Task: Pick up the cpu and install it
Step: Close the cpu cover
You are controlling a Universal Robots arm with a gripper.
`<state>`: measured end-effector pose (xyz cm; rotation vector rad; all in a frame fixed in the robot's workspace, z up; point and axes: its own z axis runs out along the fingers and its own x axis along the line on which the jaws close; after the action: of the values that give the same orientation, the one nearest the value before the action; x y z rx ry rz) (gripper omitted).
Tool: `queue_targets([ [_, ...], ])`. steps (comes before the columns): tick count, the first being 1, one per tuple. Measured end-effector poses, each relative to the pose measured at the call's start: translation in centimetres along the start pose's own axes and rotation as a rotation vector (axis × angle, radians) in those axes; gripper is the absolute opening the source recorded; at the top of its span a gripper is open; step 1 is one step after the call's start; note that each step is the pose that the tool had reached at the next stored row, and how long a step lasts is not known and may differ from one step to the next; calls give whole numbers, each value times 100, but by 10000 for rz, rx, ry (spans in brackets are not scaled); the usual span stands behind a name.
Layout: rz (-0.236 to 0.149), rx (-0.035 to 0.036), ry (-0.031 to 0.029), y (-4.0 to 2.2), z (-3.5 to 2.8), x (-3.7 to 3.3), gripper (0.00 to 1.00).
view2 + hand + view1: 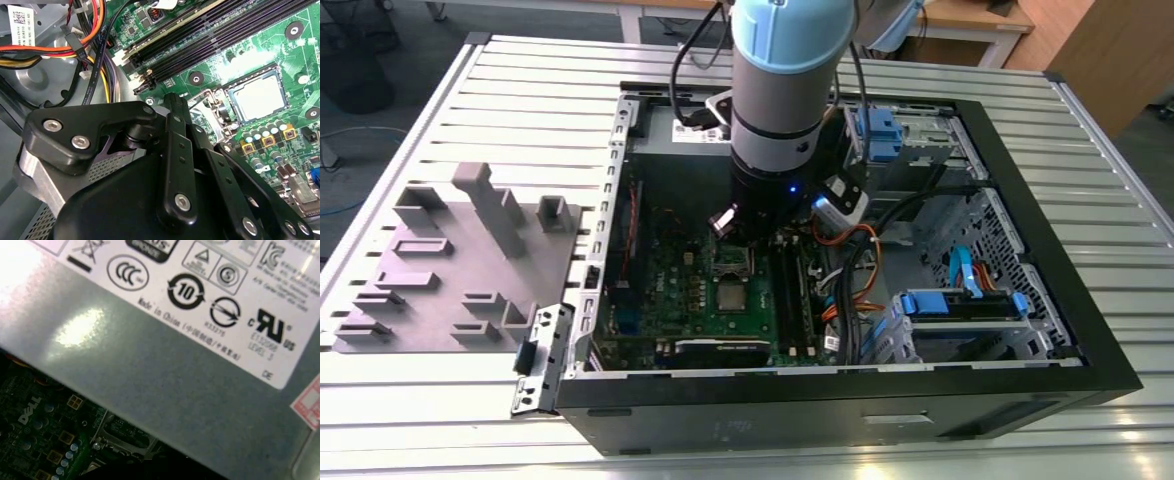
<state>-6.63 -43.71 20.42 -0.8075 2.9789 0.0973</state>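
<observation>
The cpu [734,295] is a small silvery square lying flat in its socket on the green motherboard [670,285] inside the open computer case [854,400]. The second wrist view shows the cpu [257,97] framed by the black socket, with a metal latch plate [210,107] raised beside it. My gripper [736,230] hangs from the arm inside the case, above the board and a little behind the socket, apart from the cpu. Its black linkage [175,165] fills the near part of the second wrist view.
A grey metal box with a white label [175,355] sits close to the first wrist camera. Black memory slots [210,40] and bundled cables [75,45] run beside the socket. Blue drive bays [961,305] stand at the exterior view's right. A grey fixture tray [454,260] lies left of the case.
</observation>
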Motion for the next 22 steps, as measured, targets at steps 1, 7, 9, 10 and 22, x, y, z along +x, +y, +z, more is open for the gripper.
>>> queue_targets([
  [1, 0, -2, -2, 0, 1, 0, 11],
  [7, -5, 17, -61, 20, 3, 33, 11],
  [9, -5, 25, -75, 27, 2, 45, 11],
  [10, -7, 26, -77, 26, 1, 46, 11],
  [22, -5, 26, -77, 6, -128, 54, 11],
])
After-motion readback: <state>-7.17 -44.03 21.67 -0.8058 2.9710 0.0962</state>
